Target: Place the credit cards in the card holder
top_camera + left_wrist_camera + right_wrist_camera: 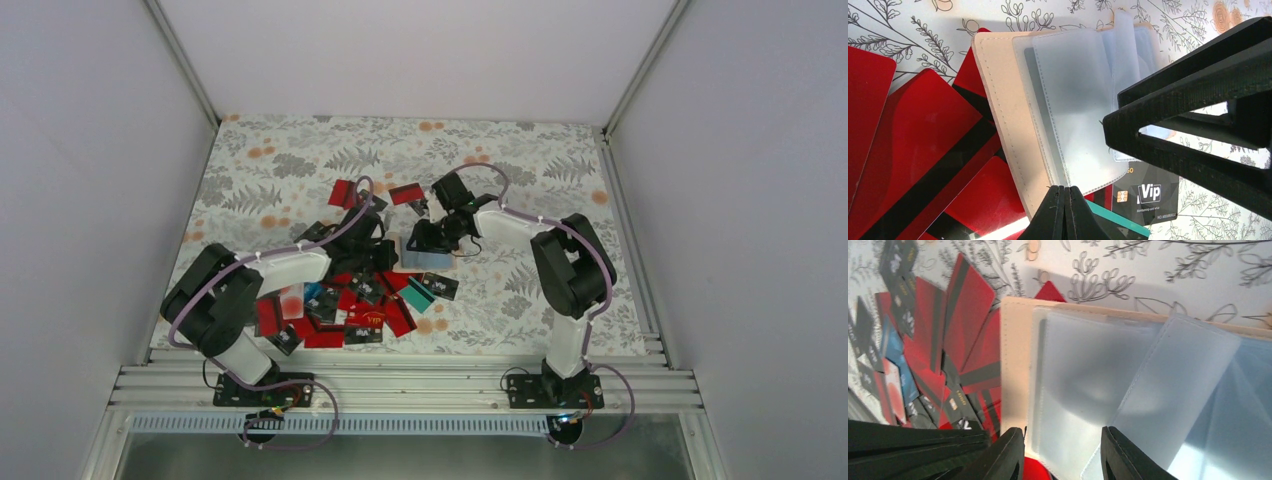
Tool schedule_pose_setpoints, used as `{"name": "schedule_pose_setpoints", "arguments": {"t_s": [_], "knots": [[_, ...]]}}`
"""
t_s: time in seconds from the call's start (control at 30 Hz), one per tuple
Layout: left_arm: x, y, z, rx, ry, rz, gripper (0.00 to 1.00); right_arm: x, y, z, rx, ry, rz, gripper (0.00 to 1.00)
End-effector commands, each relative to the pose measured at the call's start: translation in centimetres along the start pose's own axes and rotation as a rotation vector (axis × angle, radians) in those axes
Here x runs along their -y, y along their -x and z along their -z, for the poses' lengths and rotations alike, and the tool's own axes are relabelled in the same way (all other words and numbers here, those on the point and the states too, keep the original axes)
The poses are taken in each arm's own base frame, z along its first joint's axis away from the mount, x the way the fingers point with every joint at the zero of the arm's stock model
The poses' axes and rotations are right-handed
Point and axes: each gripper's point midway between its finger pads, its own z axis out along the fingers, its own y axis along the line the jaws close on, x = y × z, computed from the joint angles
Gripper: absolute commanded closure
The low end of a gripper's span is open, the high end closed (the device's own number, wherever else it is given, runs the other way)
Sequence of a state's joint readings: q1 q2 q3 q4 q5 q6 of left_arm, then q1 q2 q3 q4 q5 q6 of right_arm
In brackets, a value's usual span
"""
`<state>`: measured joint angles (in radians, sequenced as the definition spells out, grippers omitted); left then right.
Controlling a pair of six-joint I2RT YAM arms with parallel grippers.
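Covering the worktop (540,160) is a grey floral cloth; plain white walls (400,50) box it in, and aluminium rails (420,385) run along the near edge. Card holder (425,255) lies open mid-worktop, clear sleeves up. Credit cards (340,310) heaped toward near-left corner. Left pincer (1064,210) pressed fully closed at holder's edge. Right pincer (1063,460) half-spread over the sleeves.

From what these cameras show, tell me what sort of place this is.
Probably a robot test cell, not a home or shop: plain white walls, an aluminium rail with the left arm and right arm bolted to it, and a floral table cover strewn with credit cards.
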<state>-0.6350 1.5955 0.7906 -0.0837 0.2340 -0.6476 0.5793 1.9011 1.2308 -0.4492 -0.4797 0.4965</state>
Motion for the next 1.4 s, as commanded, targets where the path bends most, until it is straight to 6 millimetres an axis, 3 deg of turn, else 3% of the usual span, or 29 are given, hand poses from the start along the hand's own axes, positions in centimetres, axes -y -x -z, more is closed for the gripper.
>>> {"name": "schedule_pose_setpoints", "arguments": {"t_s": [0.0, 0.47, 0.73, 1.07, 1.37], "knots": [[0.0, 0.9, 0.5, 0.036, 0.006, -0.002, 0.98, 1.0, 0.4, 0.4, 0.025, -0.09, 0.007, 0.59], [0.8, 1.8, -0.1, 0.023, 0.014, -0.025, 0.98, 5.3, 0.6, 2.2, 0.086, -0.238, -0.002, 0.58], [0.0, 2.2, -0.9, 0.013, 0.075, -0.026, 0.98, 7.5, 0.3, 3.3, 0.105, -0.252, -0.02, 0.58], [-1.3, 1.7, -3.4, -0.026, 0.132, -0.031, 0.97, 7.5, 0.8, 5.7, 0.154, -0.255, -0.003, 0.58], [0.5, 1.3, -5.4, -0.062, 0.104, -0.054, 0.98, 7.8, 0.9, 7.0, 0.198, -0.291, -0.01, 0.58]]}}
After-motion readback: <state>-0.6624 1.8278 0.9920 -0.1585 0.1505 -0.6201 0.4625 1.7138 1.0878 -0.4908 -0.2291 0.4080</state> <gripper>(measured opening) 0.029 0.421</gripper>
